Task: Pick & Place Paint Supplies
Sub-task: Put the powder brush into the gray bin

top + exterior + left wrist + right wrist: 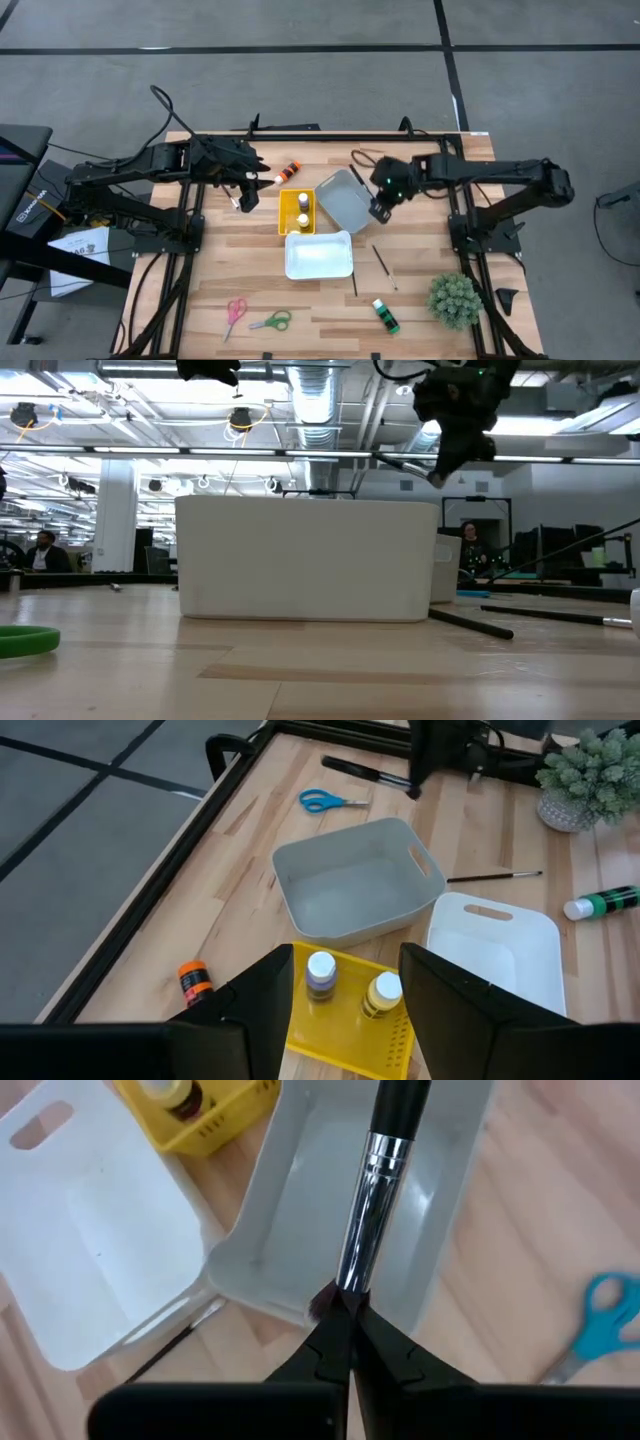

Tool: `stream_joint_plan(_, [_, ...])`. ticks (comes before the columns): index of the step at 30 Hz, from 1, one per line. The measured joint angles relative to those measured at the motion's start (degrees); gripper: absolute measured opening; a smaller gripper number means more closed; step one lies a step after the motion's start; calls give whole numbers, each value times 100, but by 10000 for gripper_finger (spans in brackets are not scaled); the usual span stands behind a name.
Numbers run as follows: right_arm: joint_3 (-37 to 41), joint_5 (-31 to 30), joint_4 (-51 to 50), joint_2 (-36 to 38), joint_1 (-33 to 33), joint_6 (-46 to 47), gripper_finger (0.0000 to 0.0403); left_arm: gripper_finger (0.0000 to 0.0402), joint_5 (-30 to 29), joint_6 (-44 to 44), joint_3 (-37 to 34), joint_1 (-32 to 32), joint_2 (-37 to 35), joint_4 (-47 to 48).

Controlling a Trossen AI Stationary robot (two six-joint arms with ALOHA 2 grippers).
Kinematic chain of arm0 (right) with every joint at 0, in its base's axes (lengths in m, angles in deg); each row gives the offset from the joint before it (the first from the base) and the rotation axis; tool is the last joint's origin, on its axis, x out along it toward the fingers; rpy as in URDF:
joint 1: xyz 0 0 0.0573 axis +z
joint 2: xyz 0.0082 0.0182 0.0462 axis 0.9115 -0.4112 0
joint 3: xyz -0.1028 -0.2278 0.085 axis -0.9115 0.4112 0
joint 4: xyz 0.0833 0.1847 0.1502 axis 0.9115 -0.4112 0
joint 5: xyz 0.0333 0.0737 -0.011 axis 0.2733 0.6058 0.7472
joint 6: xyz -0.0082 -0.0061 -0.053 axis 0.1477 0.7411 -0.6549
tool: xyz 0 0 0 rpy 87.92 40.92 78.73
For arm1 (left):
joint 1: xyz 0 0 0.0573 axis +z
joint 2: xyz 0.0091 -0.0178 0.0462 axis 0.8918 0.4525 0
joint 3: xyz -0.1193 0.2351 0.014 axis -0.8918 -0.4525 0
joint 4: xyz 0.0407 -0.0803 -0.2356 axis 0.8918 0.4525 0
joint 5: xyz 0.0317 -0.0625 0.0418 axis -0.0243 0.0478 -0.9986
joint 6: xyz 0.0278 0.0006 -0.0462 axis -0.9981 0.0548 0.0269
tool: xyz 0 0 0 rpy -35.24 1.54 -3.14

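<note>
My right gripper [345,1318] is shut on a paintbrush [378,1170] with a black handle and a silver ferrule. It hangs over the right rim of the grey bin [343,200]. My left gripper [345,1015] stands open and holds nothing, high up near the yellow tray [297,211], where two paint bottles [321,972] stand upright. An orange bottle [290,172] lies on the table behind the tray. Two more brushes [381,263] and a green bottle [385,315] lie near the white bin [318,255]. Pink scissors [235,312] and green scissors [272,321] lie at the front, blue scissors [330,800] at the back. My right gripper pinches the brush between its two fingertips at the end of the silver ferrule [347,1280]. The fingers slant down from above. The brush sticks out beyond the fingertips over the grey bin, lifted clear of bin and table.
A fuzzy green plant [455,298] stands at the front right corner. The white bin [310,560] sits mid-table, just in front of the tray and the grey bin. Bare wood lies to the left of the tray and along the front left.
</note>
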Motion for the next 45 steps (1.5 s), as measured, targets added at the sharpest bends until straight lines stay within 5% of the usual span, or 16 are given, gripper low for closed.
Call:
stream_joint_plan(7, [-297, 315, -4, -253, -479, -968, 0, 177, -40, 123, 0, 2, 0, 4])
stream_joint_plan(22, [-1459, 419, -964, -2044, -358, -2977, 0, 177, -41, 474, -2, 0, 0, 15])
stream_joint_plan(45, [-1459, 404, -953, -2243, -353, -2995, 9, 177, -34, 479, -2, 0, 0, 13])
